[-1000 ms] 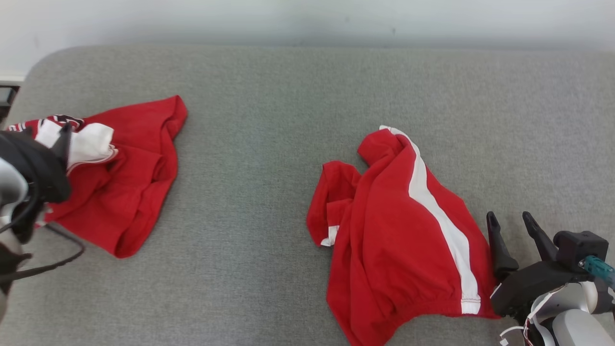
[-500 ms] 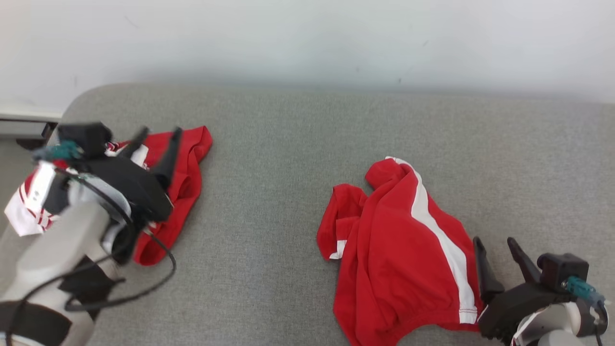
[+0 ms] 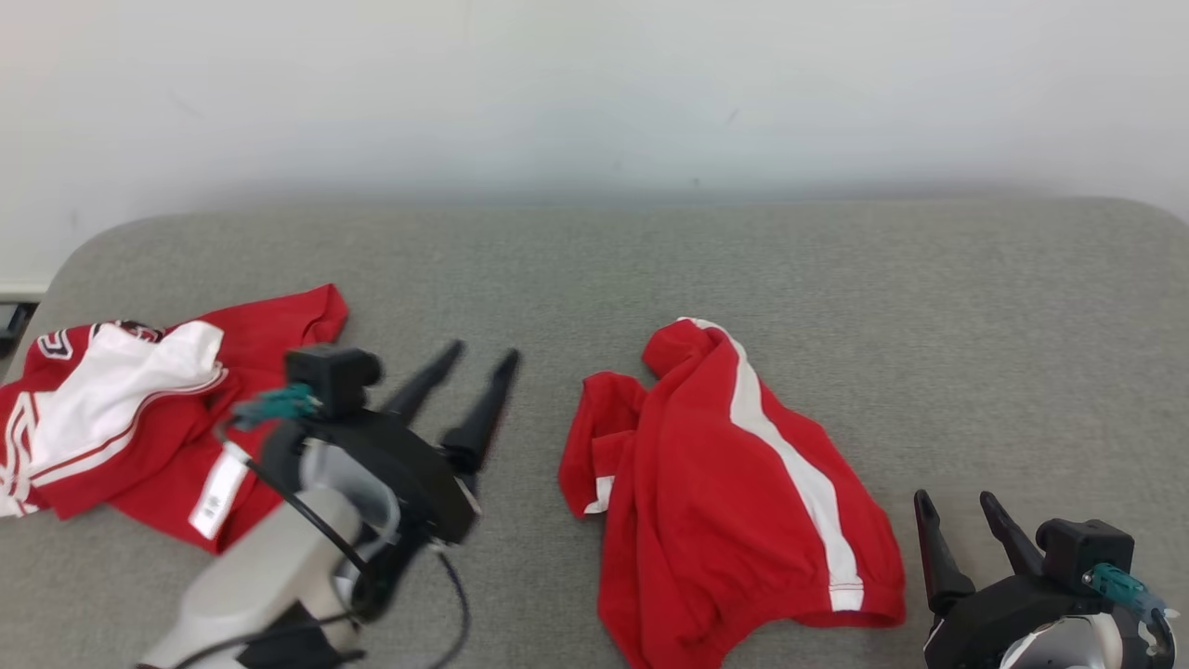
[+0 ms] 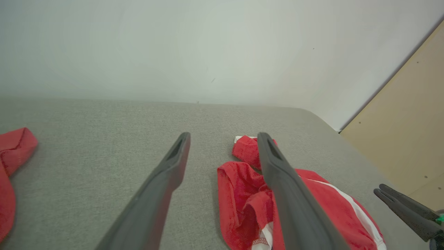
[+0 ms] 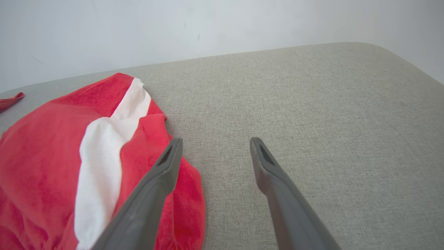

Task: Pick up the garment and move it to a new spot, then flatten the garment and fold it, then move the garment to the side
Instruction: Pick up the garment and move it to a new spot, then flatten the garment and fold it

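A crumpled red garment (image 3: pixel 734 483) with a white side stripe lies right of centre on the grey cushioned surface (image 3: pixel 594 269). My left gripper (image 3: pixel 483 351) hovers just left of it, open and empty, fingers pointing up and to the right. In the left wrist view the garment (image 4: pixel 242 198) lies under and behind the right finger of the left gripper (image 4: pixel 223 135). My right gripper (image 3: pixel 953 497) stands open at the garment's lower right edge. In the right wrist view the right gripper (image 5: pixel 215 140) has its left finger over the garment's (image 5: pixel 45 156) hem, holding nothing.
A second red and white garment (image 3: pixel 139 418) lies crumpled at the surface's left end, its tip also visible as red cloth (image 4: pixel 14 146). A pale wall (image 3: pixel 594 93) runs behind the surface. A beige panel (image 4: pixel 409 114) stands past the right end.
The head camera has tilted and shifted. My left arm has swung right, from over the left garment to the middle beside the striped garment. The right gripper has stayed by the garment's edge.
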Motion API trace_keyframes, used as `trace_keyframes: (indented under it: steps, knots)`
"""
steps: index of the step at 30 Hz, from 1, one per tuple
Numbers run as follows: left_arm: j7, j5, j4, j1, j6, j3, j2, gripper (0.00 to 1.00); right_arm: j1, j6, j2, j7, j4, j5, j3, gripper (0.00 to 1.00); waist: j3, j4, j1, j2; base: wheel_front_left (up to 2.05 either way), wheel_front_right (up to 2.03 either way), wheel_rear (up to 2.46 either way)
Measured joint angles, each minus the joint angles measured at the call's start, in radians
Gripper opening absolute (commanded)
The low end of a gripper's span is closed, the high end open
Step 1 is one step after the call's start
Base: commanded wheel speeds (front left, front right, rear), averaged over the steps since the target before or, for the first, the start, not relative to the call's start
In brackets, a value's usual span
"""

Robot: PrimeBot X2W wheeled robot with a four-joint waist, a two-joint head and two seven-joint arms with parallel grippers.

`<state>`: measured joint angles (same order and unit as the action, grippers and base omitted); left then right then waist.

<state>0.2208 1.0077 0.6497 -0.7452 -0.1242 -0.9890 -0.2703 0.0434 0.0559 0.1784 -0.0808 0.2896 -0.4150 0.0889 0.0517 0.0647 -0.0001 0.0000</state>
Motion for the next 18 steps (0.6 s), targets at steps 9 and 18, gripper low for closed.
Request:
trace_keyframes:
  steps: [9,18]
  knots:
    - [0.001,-0.026,-0.094,0.046,0.037,-0.045,0.058,1.00,-0.003,0.001,0.001,-0.007,-0.019,-0.007,-0.007,1.00,-0.006,-0.048,0.0000,0.0000,0.00,0.00,0.00]
    - [-0.036,-0.125,-0.075,0.042,0.094,-0.131,0.077,1.00,-0.009,0.001,-0.004,-0.007,-0.032,-0.010,-0.005,1.00,0.022,-0.067,0.0001,0.0000,0.00,0.00,0.00]
